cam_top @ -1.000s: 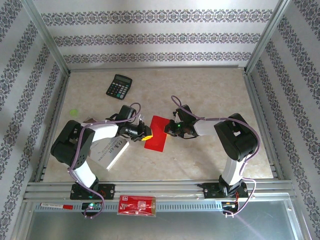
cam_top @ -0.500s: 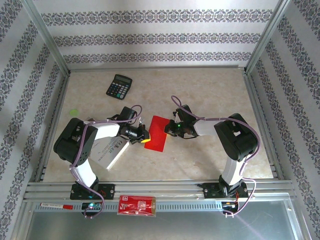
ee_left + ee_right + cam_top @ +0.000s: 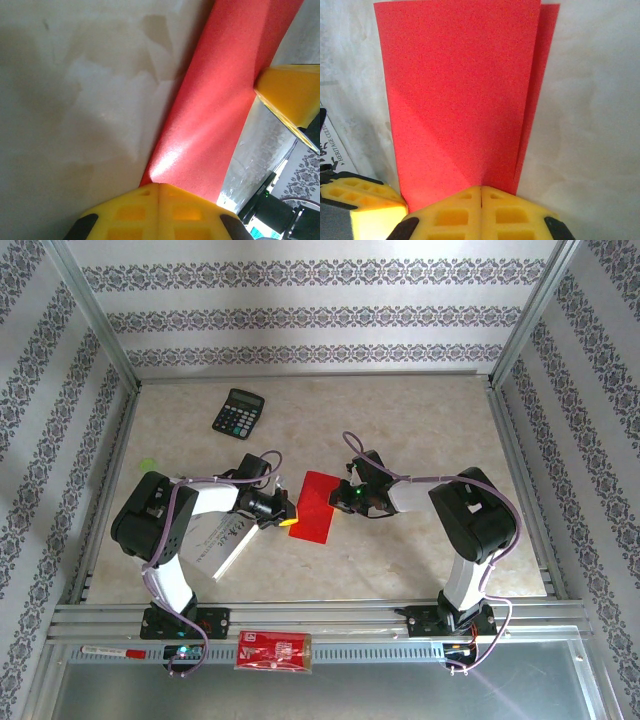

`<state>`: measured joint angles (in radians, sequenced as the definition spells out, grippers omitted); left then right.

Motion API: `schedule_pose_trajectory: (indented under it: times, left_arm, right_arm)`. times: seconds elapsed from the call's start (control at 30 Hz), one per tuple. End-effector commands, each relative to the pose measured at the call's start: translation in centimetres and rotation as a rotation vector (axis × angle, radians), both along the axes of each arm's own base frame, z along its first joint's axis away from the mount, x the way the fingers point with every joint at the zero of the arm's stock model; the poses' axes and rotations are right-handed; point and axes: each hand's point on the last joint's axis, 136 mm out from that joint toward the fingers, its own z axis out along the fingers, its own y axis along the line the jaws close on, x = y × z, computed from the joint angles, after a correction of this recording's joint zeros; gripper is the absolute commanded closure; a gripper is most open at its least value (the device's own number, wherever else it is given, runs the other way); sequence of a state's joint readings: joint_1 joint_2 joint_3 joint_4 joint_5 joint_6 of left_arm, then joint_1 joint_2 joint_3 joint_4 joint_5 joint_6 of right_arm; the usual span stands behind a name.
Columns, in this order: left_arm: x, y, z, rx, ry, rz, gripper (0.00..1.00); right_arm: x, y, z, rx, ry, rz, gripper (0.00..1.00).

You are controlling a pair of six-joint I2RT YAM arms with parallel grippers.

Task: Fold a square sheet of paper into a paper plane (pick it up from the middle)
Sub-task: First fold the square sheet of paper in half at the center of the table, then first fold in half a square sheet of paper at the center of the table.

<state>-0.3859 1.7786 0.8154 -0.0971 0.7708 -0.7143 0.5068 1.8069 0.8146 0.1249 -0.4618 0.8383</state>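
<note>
Beige marbled table (image 3: pixel 400 420), folded red paper sheet (image 3: pixel 313 508), left tool (image 3: pixel 158 187) and right tool (image 3: pixel 481 190) clenched on its opposite edges

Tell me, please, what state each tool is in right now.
Left tool: closed, holding the folded red sheet.
Right tool: closed, holding the same sheet.

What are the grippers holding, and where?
Both grip the folded square sheet of paper: left gripper at its left edge, right gripper at its right edge.
</note>
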Motion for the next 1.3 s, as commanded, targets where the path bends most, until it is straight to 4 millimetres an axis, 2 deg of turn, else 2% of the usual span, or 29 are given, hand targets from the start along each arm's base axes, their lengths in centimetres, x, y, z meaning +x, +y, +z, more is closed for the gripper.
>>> schedule_pose_trajectory:
  times: [0.0, 0.23, 0.3, 0.47, 0.6, 0.67, 0.8, 1.0, 1.27]
  left_arm:
    - [-1.2, 1.4, -1.8, 0.052, 0.046, 0.004, 1.0]
    - [-2.6, 2.8, -3.2, 0.12, 0.08, 0.002, 1.0]
    - [-3.0, 3.2, -3.7, 0.142, 0.093, -0.004, 1.0]
    - [-3.8, 3.9, -4.3, 0.186, 0.115, -0.024, 1.0]
    - [-4.2, 4.1, -4.7, 0.201, 0.13, -0.036, 1.0]
    - [-4.4, 4.4, -4.9, 0.221, 0.138, -0.044, 1.0]
    - [-4.6, 5.1, -5.1, 0.264, 0.135, -0.055, 1.0]
    - [-5.0, 5.7, -5.6, 0.303, 0.138, -0.058, 1.0]
    - [-5.2, 5.8, -5.8, 0.322, 0.133, -0.07, 1.0]
  right_arm:
    - [-4.1, -5.0, -5.7, -0.239, 0.175, -0.053, 1.0]
    - [-3.2, -4.4, -4.3, -0.207, 0.136, -0.042, 1.0]
    - [-2.4, -3.7, -2.9, -0.17, 0.102, -0.032, 0.99]
    - [-0.2, -1.5, 2.0, -0.067, -0.021, 0.01, 0.83]
    - [0.3, 0.4, 5.2, 0.014, -0.109, 0.049, 0.77]
    - [0.2, 1.6, 6.0, 0.044, -0.127, 0.077, 0.75]
    - [0.0, 4.4, 6.4, 0.078, -0.13, 0.125, 0.76]
    - [0.6, 7.4, 5.4, 0.079, -0.107, 0.139, 0.83]
    - [0.0, 9.2, 3.0, 0.05, -0.052, 0.153, 0.88]
